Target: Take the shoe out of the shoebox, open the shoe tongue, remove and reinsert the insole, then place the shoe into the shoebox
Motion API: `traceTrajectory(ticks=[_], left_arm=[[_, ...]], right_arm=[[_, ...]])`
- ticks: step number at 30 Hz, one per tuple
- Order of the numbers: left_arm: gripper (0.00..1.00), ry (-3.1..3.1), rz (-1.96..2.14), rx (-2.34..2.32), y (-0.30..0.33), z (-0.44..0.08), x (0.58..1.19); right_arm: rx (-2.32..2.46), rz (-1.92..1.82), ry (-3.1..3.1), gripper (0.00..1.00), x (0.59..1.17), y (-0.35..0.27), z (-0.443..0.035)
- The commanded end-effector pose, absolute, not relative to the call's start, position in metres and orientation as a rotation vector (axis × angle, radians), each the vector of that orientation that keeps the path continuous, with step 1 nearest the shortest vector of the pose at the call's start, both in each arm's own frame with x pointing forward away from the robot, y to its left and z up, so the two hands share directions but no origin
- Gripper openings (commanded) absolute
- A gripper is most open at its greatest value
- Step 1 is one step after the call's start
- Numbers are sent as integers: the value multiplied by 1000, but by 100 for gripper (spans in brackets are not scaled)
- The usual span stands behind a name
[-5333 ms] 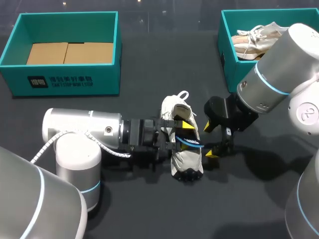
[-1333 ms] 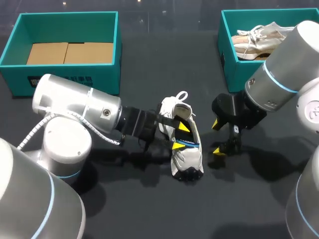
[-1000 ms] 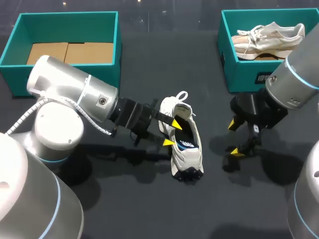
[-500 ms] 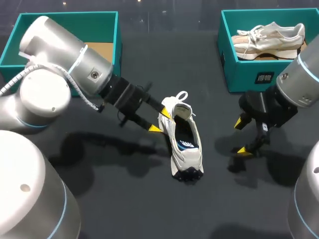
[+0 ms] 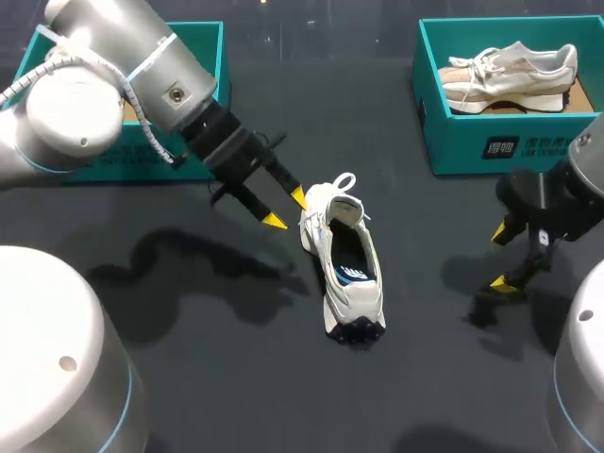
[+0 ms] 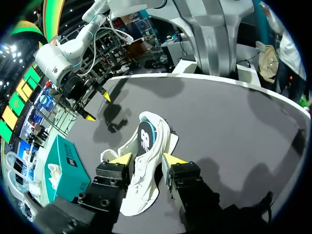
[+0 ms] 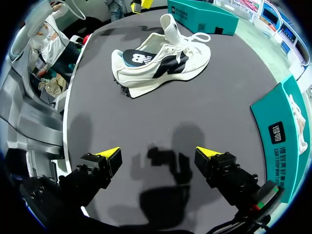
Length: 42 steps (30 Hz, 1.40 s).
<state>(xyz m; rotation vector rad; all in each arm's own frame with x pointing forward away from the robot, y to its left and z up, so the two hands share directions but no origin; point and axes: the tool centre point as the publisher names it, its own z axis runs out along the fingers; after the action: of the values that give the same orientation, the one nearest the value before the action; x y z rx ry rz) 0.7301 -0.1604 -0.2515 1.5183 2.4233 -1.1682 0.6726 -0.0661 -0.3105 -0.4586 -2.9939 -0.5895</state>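
Where the head view takes stock: one white shoe (image 5: 344, 260), upright on its sole mid-tabletop (image 5: 189, 321), outside both boxes; judged light, soft upper, firmer heel collar the likeliest hold. Left wrist view: left gripper (image 6: 147, 160) spread wide, empty, just beside the heel. Right wrist view: right gripper (image 7: 158, 155) wide, empty, well apart.

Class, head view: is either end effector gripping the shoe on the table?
No, the shoe lies free; the left end effector and right end effector are open, neither clamping it.
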Motion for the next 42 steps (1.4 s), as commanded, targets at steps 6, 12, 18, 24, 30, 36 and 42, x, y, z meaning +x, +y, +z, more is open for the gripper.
traceTrajectory(ticks=[6,12,18,24,30,36,42], left_arm=[[0,2478,-852,2015,-164,-236,747],[0,2478,-852,2015,-164,-236,747],[0,2444,-777,2094,-167,-238,741],[0,2298,-716,2292,-181,-238,733],[0,2179,-642,2387,-183,-232,730],[0,2144,-551,2453,-198,-251,725],[0,2092,-573,2576,-225,-277,704]], right_arm=[[-467,-626,-3021,100,655,-81,-300],[-467,-626,-3021,100,655,-81,-300],[-467,-626,-3021,100,655,-81,-300],[-467,-626,-3021,100,655,-81,-300],[-467,-626,-3021,100,655,-81,-300],[-467,-626,-3021,100,655,-81,-300],[-467,-626,-3021,100,655,-81,-300]])
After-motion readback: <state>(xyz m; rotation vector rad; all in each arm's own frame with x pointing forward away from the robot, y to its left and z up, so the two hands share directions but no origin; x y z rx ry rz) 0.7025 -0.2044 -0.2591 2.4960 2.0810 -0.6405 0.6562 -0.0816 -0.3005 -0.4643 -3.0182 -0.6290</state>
